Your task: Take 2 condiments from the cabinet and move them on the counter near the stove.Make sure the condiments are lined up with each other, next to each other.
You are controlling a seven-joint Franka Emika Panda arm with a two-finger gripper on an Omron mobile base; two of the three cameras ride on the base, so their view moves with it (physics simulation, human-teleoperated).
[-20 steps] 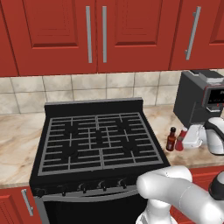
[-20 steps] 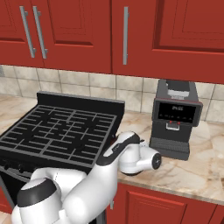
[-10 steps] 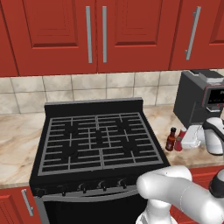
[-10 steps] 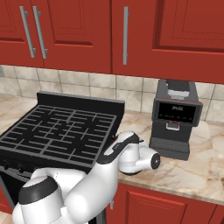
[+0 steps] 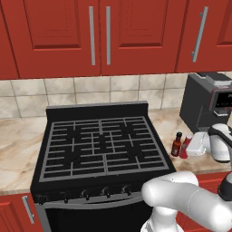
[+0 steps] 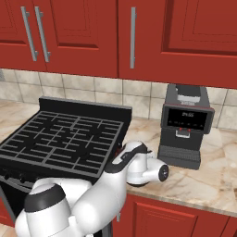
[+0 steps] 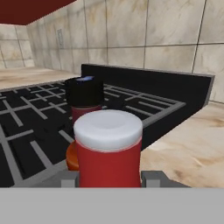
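The arm has shifted slightly since the earlier frames — both bottles sit as they did. The end effector (image 7: 109,179) is pinching the red bottle (image 7: 109,151), whose pale cap sits at centre of the hand view, a finger (image 7: 151,178) at each side. Just behind it stands the dark brown bottle (image 7: 84,98) with its black cap. In the left base view, at right of centre, the two stand side by side on the countertop (image 5: 18,149) — just beside the stove (image 5: 102,145), below the shut cabinet (image 5: 59,36).
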